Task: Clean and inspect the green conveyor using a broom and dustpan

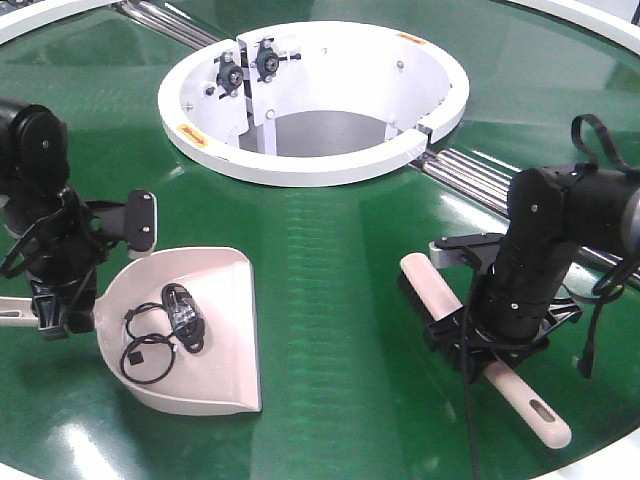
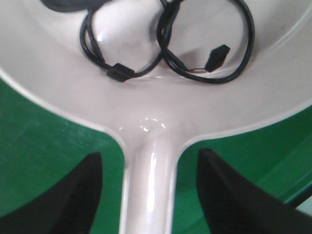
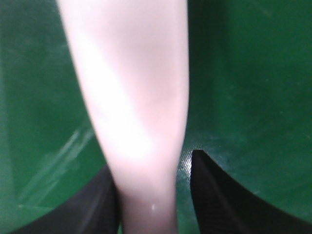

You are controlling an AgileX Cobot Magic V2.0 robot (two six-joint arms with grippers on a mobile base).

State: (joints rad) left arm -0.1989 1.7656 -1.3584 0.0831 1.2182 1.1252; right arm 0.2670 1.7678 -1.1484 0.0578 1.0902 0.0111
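Note:
The dustpan point(image 1: 215, 345) lies flat on the green conveyor point(image 1: 330, 250) at the left, holding black cable loops point(image 1: 160, 335). My left gripper point(image 1: 65, 318) is open and straddles the pan's handle point(image 2: 148, 185); green belt shows between each finger and the handle. The broom point(image 1: 440, 300) lies on the belt at the right, its slotted handle end point(image 1: 545, 420) pointing toward the front edge. My right gripper point(image 1: 465, 345) is low over the broom's handle point(image 3: 141, 122). Its left finger point(image 3: 92, 204) rests against the handle, the right finger point(image 3: 219, 195) stands a little off it, so it is open.
The white ring-shaped hub opening point(image 1: 310, 165) is in the middle back of the belt. Steel roller strips point(image 1: 485, 185) run out from it to the right and the upper left. The belt's white outer edge point(image 1: 590, 462) curves along the front right.

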